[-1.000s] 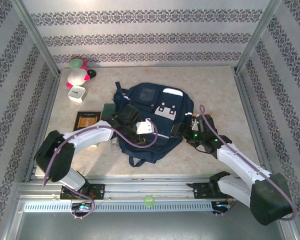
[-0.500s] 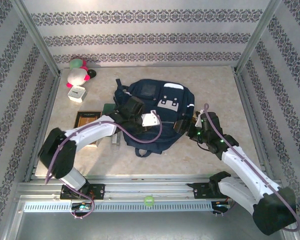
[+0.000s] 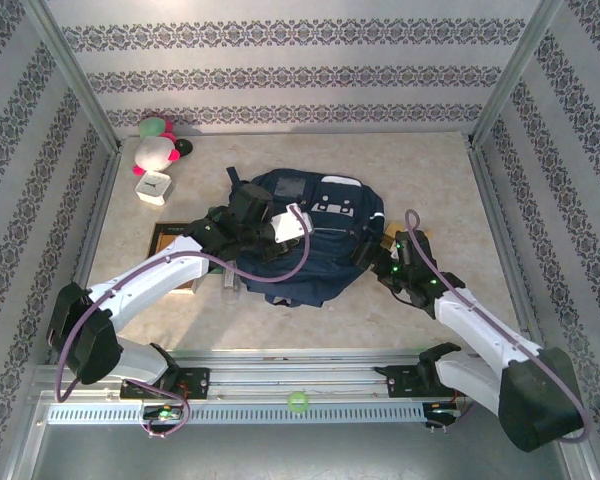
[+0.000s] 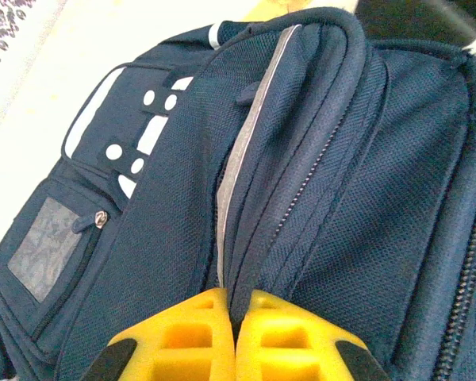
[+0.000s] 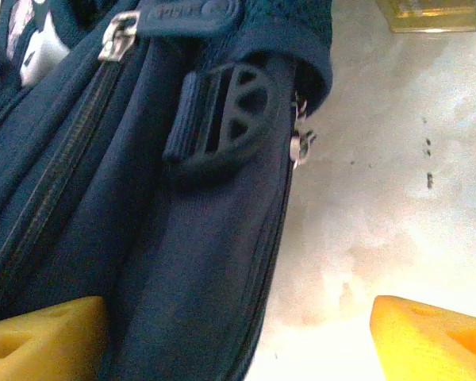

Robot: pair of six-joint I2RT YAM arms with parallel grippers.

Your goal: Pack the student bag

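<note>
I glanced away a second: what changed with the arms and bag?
The left claw shut on a fold of the student bag and pulled its near end farther away, bunching it. The right claw stayed open at the bag's right edge; plush toy unmoved.

Matt, coarse-woven navy cloth of the student bag (image 4: 381, 175)

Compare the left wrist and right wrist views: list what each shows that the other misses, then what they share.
Left wrist: the left claw shut on a fold of the bag, plus a white patch and front pocket. Right wrist: the open right claw and a black buckle. Shared: the bag's navy fabric.
</note>
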